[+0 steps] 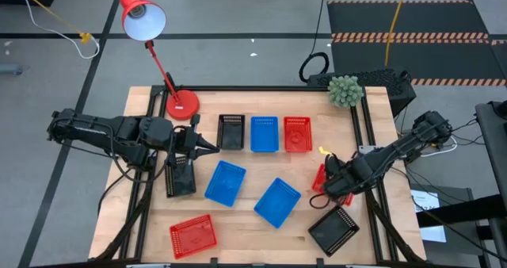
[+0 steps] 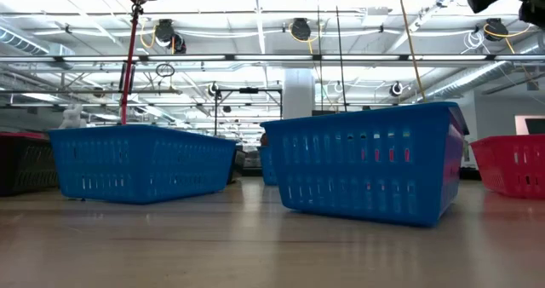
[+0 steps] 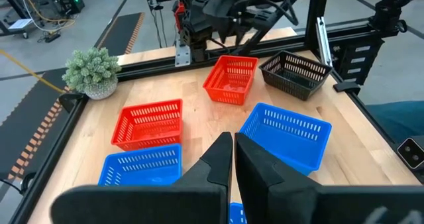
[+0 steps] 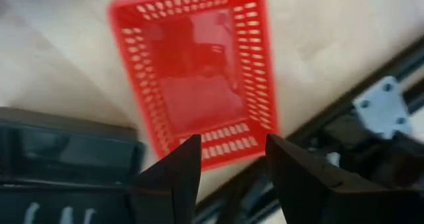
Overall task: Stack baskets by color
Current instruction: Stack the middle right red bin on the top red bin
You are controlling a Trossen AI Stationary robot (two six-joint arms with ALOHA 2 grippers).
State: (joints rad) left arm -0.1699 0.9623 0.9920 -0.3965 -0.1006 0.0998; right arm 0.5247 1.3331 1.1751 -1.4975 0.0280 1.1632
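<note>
Baskets lie spread over the wooden table [image 1: 238,216]. From above we count a black [image 1: 230,132], a blue [image 1: 264,133] and a red basket [image 1: 298,133] side by side in a row at the far side, two loose blue ones [image 1: 226,182] [image 1: 277,201] in the middle, a red one [image 1: 192,235] near the front left, and a black one [image 1: 334,230] at the front right. Another red basket [image 4: 199,71] sits largely hidden under the right arm in that view; both wrist views show it whole, with the right gripper [image 4: 232,168] just above its near wall, fingers apart and holding nothing. The left gripper [image 1: 207,147], fingers together, hovers beside a black basket [image 1: 181,178] at the left. The low view shows the two middle blue baskets close up. A red lamp [image 1: 181,103] and a small plant [image 1: 344,90] stand at the table's far edge.
</note>
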